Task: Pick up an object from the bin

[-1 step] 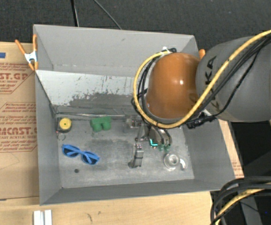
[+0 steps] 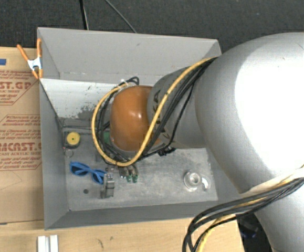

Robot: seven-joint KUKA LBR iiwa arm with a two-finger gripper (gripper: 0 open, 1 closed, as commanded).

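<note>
1. Camera view is showing the claw (image 2: 108, 185) hanging low near the bin's (image 2: 141, 210) front wall; how open it is, I cannot tell.
2. A blue twisted piece (image 2: 84, 169) is lying just beside it.
3. A silver ring (image 2: 192, 180) is sitting well apart.
4. A yellow disc (image 2: 72, 139) is resting farther back.

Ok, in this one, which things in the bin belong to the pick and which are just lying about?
In play: the gripper, low at the front left of the grey metal bin; the blue twisted plastic piece right beside it, the nearest thing.
Lying about: the small yellow round disc by the left wall; the silver round metal piece at front right.
</note>
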